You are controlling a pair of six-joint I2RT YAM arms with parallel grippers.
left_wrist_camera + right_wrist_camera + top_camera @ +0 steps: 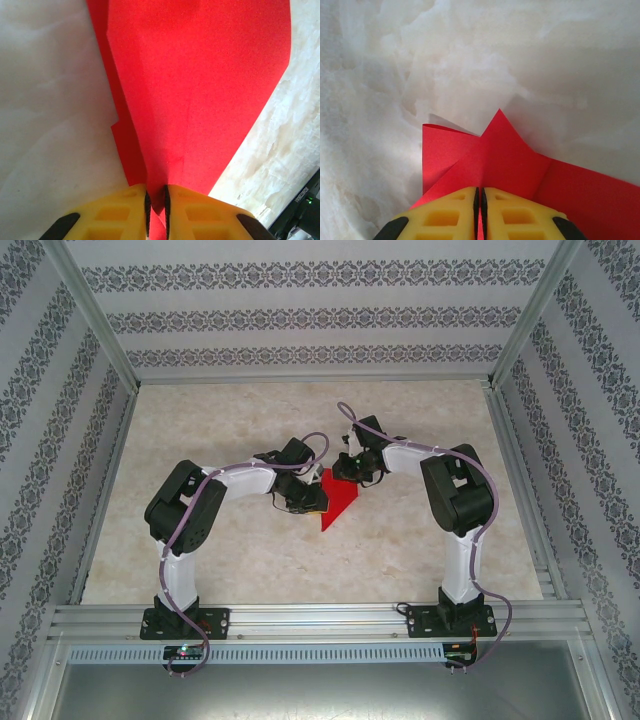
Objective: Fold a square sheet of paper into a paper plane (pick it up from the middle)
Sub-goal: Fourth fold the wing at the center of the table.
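This is looking like a robotics lab cell: aluminium framing is enclosing a marble-patterned counter, wallpapered panels are walling it in, and the left arm and right arm are sitting bolted to a rail.

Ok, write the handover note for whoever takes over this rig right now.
Left hand: closing on the red paper, at its narrow end.
Right hand: shut on the same paper, at a folded, pointed part.
Paper: mid-table, between the two hands.
Done: several folds are in; layers overlap and the sheet tapers toward a point.
Left: probably the final folds of the plane, then release; the exact stage is unclear.
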